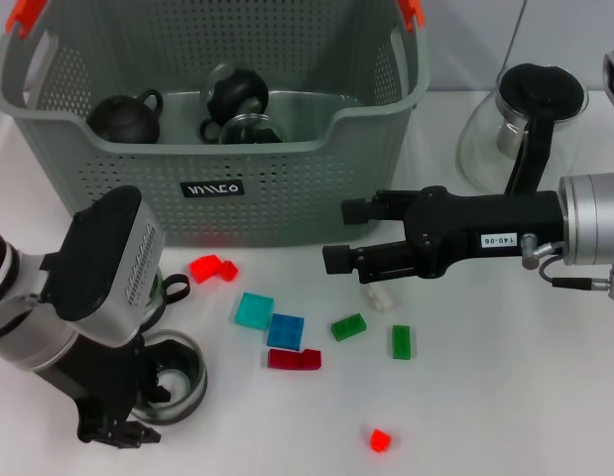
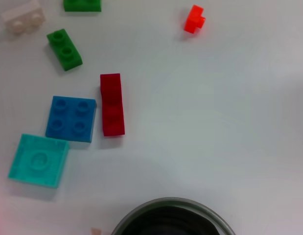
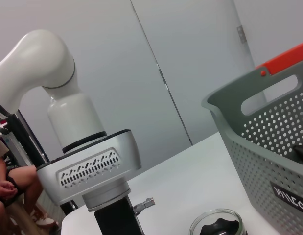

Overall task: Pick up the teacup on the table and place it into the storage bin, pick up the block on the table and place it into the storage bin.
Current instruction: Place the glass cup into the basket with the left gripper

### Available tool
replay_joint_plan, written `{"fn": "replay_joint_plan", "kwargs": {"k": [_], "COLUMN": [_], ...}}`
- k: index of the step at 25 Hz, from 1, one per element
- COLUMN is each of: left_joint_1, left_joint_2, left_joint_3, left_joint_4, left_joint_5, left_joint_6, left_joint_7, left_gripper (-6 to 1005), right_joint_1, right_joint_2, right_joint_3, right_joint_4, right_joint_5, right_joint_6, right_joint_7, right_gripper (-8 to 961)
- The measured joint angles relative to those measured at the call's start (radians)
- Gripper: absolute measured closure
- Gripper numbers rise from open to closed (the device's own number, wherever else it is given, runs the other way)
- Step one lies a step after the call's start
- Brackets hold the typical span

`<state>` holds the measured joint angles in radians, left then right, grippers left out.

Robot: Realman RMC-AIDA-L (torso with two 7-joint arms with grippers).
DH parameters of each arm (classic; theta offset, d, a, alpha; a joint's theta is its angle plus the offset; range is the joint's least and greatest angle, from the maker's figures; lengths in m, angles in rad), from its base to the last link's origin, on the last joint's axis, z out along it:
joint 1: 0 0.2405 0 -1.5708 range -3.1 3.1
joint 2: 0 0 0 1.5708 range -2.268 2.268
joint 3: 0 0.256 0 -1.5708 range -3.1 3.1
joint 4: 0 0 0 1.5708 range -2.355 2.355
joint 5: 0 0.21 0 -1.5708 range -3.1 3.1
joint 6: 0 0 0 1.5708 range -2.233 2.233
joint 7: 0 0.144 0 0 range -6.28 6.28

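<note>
The teacup (image 1: 184, 369) is a small glass cup with a dark inside, standing on the white table at the front left. My left gripper (image 1: 116, 430) hangs low right beside it, and the left wrist view shows the cup's rim (image 2: 168, 215) and loose blocks. Loose blocks lie mid-table: orange-red (image 1: 212, 268), teal (image 1: 254, 309), blue (image 1: 285, 329), dark red (image 1: 295, 359), two green (image 1: 348, 326) and a small red one (image 1: 380, 439). The storage bin (image 1: 287, 188) stands at the back. My right gripper (image 1: 344, 234) is open and empty, level in front of the bin's right corner.
Inside the bin lie two black teapots (image 1: 126, 116) and glassware. A glass pitcher (image 1: 525, 119) with a black lid stands at the back right. A whitish block (image 1: 378, 297) lies under the right gripper. The right wrist view shows the left arm (image 3: 87, 166) and the bin wall (image 3: 273, 137).
</note>
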<state>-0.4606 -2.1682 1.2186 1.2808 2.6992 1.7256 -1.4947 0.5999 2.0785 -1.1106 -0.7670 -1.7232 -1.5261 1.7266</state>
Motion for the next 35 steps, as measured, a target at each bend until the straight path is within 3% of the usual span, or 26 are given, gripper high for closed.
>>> {"fn": "replay_joint_plan", "kwargs": {"k": [2, 23, 26, 35], "left_joint_1": [-0.002, 0.01, 0.012, 0.013], "left_joint_2": [0.001, -0.004, -0.004, -0.004], "left_joint_3": [0.004, 0.027, 0.03, 0.018], "left_joint_4": [0.001, 0.031, 0.03, 0.067], "left_joint_5": [0.0, 0.015, 0.015, -0.038], "left_joint_6": [0.0, -0.019, -0.017, 0.071], "left_joint_7": [-0.01, -0.066, -0.064, -0.065], "left_gripper": [597, 716, 908, 961], "right_joint_1": [0.0, -0.005, -0.005, -0.005], "right_joint_2": [0.0, 0.002, 0.002, 0.001], "right_joint_3": [0.0, 0.011, 0.011, 0.011], "right_joint_4": [0.0, 0.0, 0.0, 0.0], "right_joint_5": [0.0, 0.004, 0.004, 0.003], "right_joint_6": [0.0, -0.006, -0.006, -0.006], "right_joint_7": [0.0, 0.001, 0.0, -0.004], "right_gripper": [25, 26, 26, 26]}}
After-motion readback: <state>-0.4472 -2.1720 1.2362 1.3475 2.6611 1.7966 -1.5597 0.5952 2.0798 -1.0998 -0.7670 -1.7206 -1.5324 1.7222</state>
